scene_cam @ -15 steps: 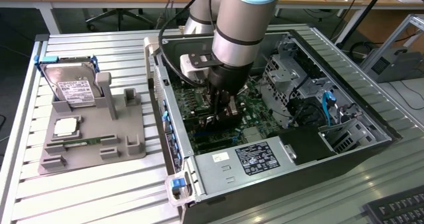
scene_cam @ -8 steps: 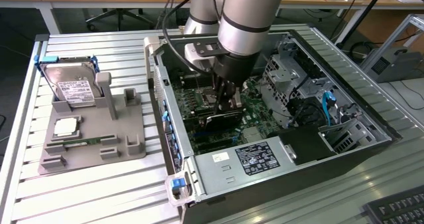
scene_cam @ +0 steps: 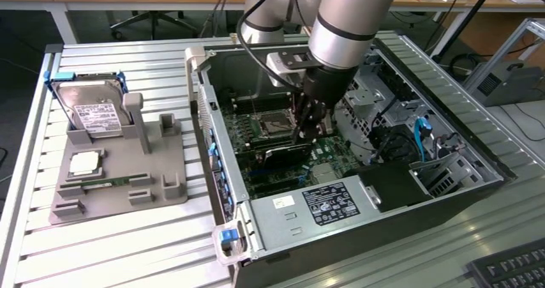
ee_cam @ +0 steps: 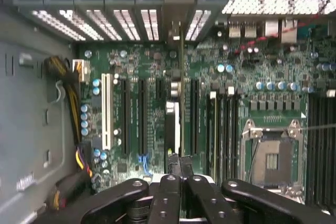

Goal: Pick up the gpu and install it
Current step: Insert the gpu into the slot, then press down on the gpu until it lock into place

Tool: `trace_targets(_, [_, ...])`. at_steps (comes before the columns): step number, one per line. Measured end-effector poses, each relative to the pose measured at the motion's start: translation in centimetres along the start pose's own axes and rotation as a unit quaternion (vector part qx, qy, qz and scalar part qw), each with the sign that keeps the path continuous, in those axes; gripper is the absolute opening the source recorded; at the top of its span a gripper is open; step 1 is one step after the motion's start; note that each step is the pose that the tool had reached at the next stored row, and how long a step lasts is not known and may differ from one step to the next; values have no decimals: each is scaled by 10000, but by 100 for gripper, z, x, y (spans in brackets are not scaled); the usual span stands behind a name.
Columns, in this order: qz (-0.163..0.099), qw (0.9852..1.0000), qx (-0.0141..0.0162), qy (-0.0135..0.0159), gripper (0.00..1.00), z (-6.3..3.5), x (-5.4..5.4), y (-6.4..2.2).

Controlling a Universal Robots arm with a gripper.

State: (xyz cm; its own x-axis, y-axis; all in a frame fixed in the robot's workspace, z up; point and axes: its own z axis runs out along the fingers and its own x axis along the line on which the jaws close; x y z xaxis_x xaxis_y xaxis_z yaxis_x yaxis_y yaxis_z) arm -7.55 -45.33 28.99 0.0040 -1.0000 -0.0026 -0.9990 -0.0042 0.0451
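Exterior view: I see the big black open tower computer case (scene_cam: 477,173) lying on its side on the ribbed metal table (scene_cam: 111,250), green motherboard (scene_cam: 328,154) facing up. My grey Universal Robots arm (scene_cam: 349,20) reaches down into the case. On the exterior view's left sits the grey plastic parts fixture (scene_cam: 162,179), with the boxy silver hard drive with white label (scene_cam: 96,115) standing in it, a square silver processor chip (scene_cam: 83,163) flat below it, and the narrow green memory stick (scene_cam: 106,184) lying in front.

The gpu, a thin flat dark card (scene_cam: 285,154), stands on edge over the motherboard's expansion slots, near the case middle. Its long axis runs along the slots, one end pointing to the case's rear wall with the blue clips (scene_cam: 214,166). In the wrist view I see it edge-on, a thin dark line with a silvery bracket end (ee_cam: 179,66) toward the vented rear panel (ee_cam: 126,22), running straight away from the black gripper (ee_cam: 178,169).

My claw is clamped together on the gpu's top edge, black fingers (ee_cam: 170,174) pinching it from both sides. Whether the card is fully seated in its slot I cannot tell.
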Motion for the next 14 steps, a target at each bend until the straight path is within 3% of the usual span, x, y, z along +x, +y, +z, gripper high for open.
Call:
trace_targets(2, [-1,10000,-20,0,11,-2,0,-54])
trace_targets(11, [-1,10000,-22,0,11,-3,0,-61])
trace_targets(14, [-1,10000,-22,0,11,7,-2,8])
